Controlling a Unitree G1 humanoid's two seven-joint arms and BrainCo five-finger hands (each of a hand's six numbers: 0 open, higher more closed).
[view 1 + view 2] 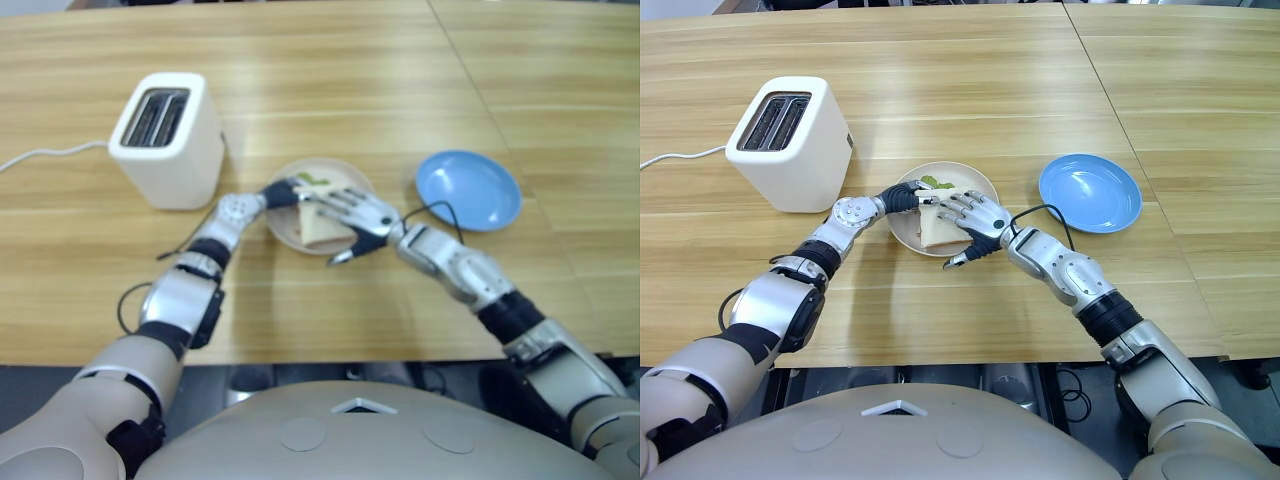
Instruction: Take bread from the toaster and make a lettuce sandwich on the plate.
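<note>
A white toaster [165,140] stands at the left of the table, and its two slots look dark. To its right a beige plate [347,171] holds a bread slice [318,233], with green lettuce [310,180] at the plate's far side. My left hand [272,194] is at the plate's left rim, its fingers curled onto the bread's upper left corner. My right hand [975,214] lies on top of the bread with its fingers spread, covering much of the slice.
A blue plate [468,190] sits to the right of the beige one and holds nothing. The toaster's white cord [40,155] runs off to the left. Bare wood stretches across the far half of the table.
</note>
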